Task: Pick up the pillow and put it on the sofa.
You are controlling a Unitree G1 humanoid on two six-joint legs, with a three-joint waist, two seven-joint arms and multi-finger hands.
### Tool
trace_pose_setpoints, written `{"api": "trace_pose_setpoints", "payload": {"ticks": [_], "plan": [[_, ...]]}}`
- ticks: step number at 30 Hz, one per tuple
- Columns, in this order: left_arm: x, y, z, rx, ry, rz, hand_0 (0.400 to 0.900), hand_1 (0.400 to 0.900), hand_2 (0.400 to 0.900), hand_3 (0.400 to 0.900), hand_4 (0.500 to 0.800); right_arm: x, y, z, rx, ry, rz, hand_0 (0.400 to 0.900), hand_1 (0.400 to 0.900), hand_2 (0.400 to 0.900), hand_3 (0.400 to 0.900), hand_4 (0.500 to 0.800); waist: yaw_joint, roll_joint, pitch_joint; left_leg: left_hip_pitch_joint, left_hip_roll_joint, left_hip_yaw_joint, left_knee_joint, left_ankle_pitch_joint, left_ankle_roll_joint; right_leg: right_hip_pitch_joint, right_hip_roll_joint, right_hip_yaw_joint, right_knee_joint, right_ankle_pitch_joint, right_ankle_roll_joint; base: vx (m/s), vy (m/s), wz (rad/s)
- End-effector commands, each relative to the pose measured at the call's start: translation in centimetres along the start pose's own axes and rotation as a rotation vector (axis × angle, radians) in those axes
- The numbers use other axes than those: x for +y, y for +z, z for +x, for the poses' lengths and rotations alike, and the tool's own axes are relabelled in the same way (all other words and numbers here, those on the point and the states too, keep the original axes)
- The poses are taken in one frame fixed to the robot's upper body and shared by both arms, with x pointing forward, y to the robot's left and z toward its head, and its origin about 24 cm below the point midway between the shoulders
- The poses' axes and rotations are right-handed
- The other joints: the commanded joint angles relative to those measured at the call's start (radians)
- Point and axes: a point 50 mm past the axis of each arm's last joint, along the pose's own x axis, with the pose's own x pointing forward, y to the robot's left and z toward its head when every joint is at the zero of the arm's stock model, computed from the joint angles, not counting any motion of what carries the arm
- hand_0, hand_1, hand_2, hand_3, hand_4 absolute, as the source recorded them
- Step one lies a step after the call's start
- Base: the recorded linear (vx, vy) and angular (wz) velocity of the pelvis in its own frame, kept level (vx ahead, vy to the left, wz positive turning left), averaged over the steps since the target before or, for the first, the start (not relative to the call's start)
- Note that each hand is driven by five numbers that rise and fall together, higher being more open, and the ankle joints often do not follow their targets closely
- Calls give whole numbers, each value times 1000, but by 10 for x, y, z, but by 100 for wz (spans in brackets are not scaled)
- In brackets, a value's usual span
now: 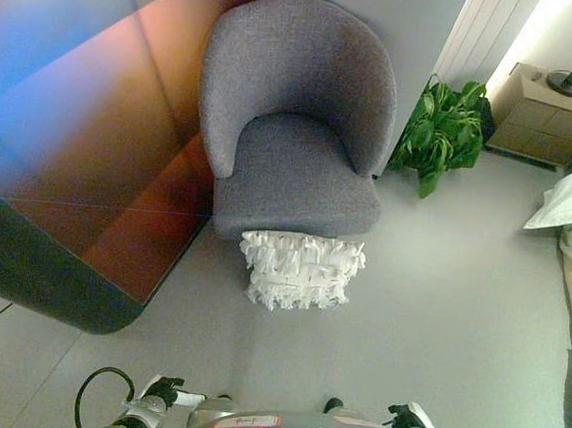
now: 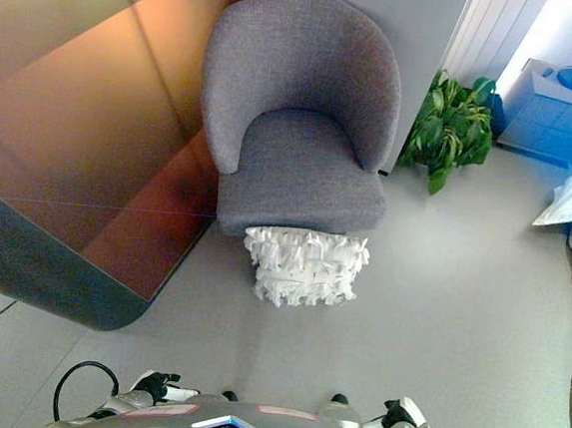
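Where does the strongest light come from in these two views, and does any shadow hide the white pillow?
Left eye view: the brightest area is the upper right corner, around the bedside cabinet. The frilly white pillow is evenly lit, with only its top edge shaded under the front of the grey armchair. Right eye view: the same, with a pale sheen on the floor right of the armchair.

Pillow white ruffled cloth; sofa grey matt woven fabric; floor smooth.

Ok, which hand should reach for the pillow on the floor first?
Neither clearly: the white ruffled pillow leans against the grey chair's front, centred ahead. Left hand and right hand sit low, about equally far, so probably both.
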Motion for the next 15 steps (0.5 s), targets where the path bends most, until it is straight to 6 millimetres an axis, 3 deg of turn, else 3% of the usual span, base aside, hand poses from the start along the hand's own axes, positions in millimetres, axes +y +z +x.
{"api": "trace_pose_setpoints", "payload": {"ticks": [1, 15], "plan": [[-2, 8, 1, 11, 15, 24, 900, 900, 900, 900, 800, -24, 28, 4, -42, -49, -7, 900, 900, 900, 900, 800, -8, 8, 33, 2, -5, -28, -7, -29, 33, 5, -13, 6, 25, 19, 17, 0, 0, 0], [-8, 0, 0, 57, -54, 43, 900, 900, 900, 900, 800, -20, 28, 4, -14, -23, 17, 900, 900, 900, 900, 800, -6, -5, 28, 0, 4, -27, -7, -25, 28, 7, -3, 7, 17, 22, 14, 3, -31, 0]]}}
